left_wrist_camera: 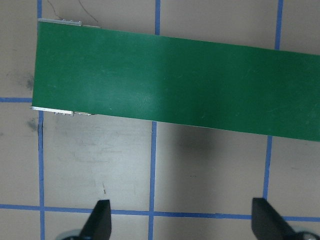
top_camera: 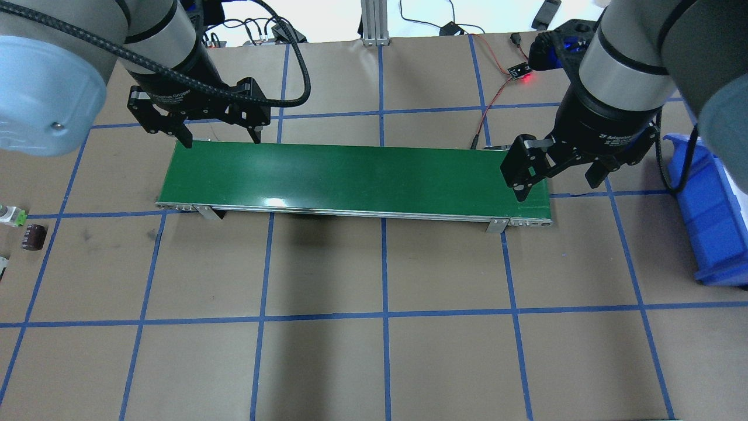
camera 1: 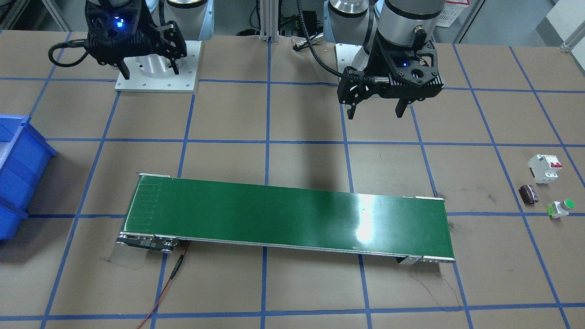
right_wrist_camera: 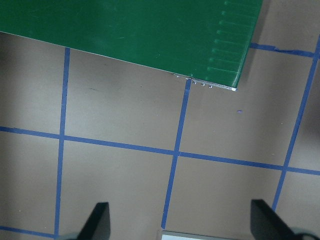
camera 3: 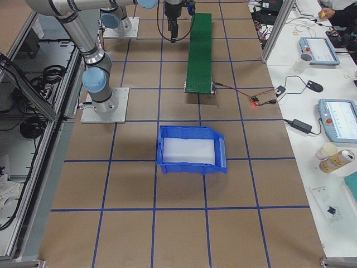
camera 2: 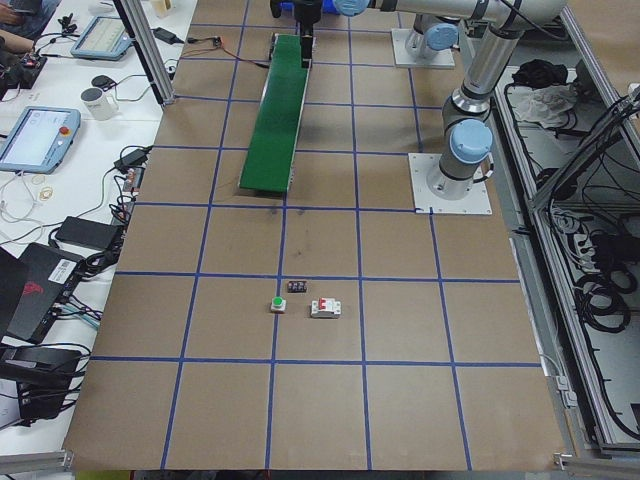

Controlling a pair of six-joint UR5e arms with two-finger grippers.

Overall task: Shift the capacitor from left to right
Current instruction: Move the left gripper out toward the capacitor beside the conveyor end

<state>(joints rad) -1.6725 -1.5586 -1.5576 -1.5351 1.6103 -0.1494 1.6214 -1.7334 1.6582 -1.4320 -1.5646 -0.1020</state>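
Observation:
The capacitor (camera 1: 529, 193), a small dark cylinder with pale stripes, lies on its side on the brown table at the robot's far left; it also shows in the overhead view (top_camera: 34, 237) and in the exterior left view (camera 2: 297, 287). My left gripper (camera 1: 375, 112) is open and empty, hovering high near the left end of the green conveyor belt (top_camera: 356, 175), far from the capacitor. It shows open in the overhead view (top_camera: 221, 140) and in its wrist view (left_wrist_camera: 182, 222). My right gripper (top_camera: 558, 186) is open and empty high above the table on my side of the belt, and shows open in its wrist view (right_wrist_camera: 177, 222).
A white circuit breaker (camera 1: 545, 168) with red switches and a green-capped push button (camera 1: 562, 208) sit beside the capacitor. A blue bin (top_camera: 707, 216) stands at the table's right end. A red wire (camera 1: 169, 283) runs from the belt's motor end.

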